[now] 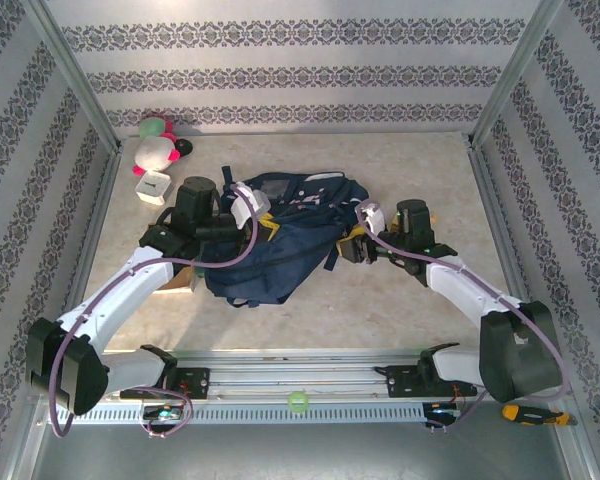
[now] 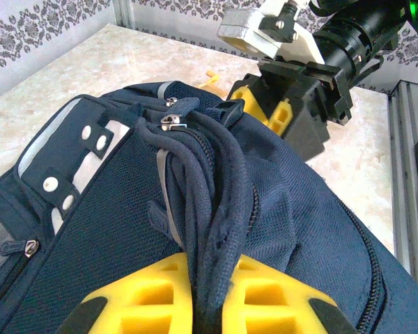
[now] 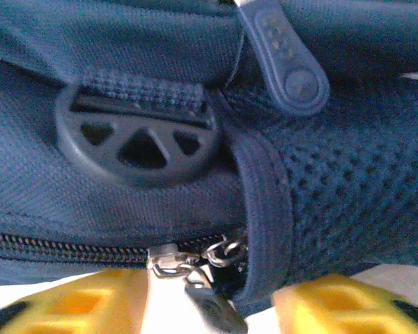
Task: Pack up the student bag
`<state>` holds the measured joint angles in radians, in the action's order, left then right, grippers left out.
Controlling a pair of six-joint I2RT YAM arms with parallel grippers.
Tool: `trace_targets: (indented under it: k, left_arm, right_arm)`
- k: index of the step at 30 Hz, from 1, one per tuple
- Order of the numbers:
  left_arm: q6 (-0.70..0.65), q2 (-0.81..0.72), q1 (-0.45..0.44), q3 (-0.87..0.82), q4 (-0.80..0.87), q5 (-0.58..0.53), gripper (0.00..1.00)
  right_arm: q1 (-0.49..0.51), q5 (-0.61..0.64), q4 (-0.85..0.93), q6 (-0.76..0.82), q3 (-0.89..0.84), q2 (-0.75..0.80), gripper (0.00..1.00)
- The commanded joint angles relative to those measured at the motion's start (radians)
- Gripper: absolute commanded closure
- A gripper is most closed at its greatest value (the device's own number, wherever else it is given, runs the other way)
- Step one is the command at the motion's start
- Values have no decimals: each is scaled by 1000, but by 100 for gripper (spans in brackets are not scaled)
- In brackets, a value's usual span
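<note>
The student bag (image 1: 290,250) lies at the middle of the table (image 1: 400,310). The left gripper (image 2: 209,289) is clamped on a fold of its fabric, and the right gripper (image 3: 209,306) stands open astride the zipper pull (image 3: 212,313). Best to hold the fold taut, close squarely on the pull, then draw along the track.

Robotics lab test cell, not home. Left arm (image 1: 120,290) and right arm (image 1: 465,285) bolted to slotted metal rail (image 1: 280,378) at bottom of frame. Bare aluminium posts (image 1: 75,75) frame enclosure. Flat panels (image 1: 300,75) printed with damask-stripe wallpaper serve as walls at top and sides. Marble-look surface (image 1: 400,310) carries student bag (image 1: 290,240) at centre, plush toy (image 1: 158,145) at upper left. Purple cables (image 1: 230,262) loop along arms. Screwdriver (image 1: 533,412) lies at lower right.
</note>
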<state>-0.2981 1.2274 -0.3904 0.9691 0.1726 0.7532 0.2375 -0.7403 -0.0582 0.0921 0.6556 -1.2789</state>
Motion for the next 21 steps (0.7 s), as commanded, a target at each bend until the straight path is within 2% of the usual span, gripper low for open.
trace_targets:
  k: [1,3,7,10,14,21]
  left_arm:
    - [7,-7,14,48,-82,38,100]
    - [4,-6,13,46,-81,0,100]
    - [1,-9,13,42,-73,-98,100]
    - [10,-9,4,41,-75,-153,100]
    - [29,0,-46,36,-97,-285,100]
    - [121,54,-136,35,-188,-474,100]
  right_arm:
    - [-9,-100,12,54,27,1,70]
    - [-10,-100,16,51,17,18,84]
    - [-11,-112,40,34,4,63,100]
    - [-8,-119,47,2,-3,92,100]
    - [20,-123,64,-46,2,121,100]
    - [161,-57,101,-114,13,173,100]
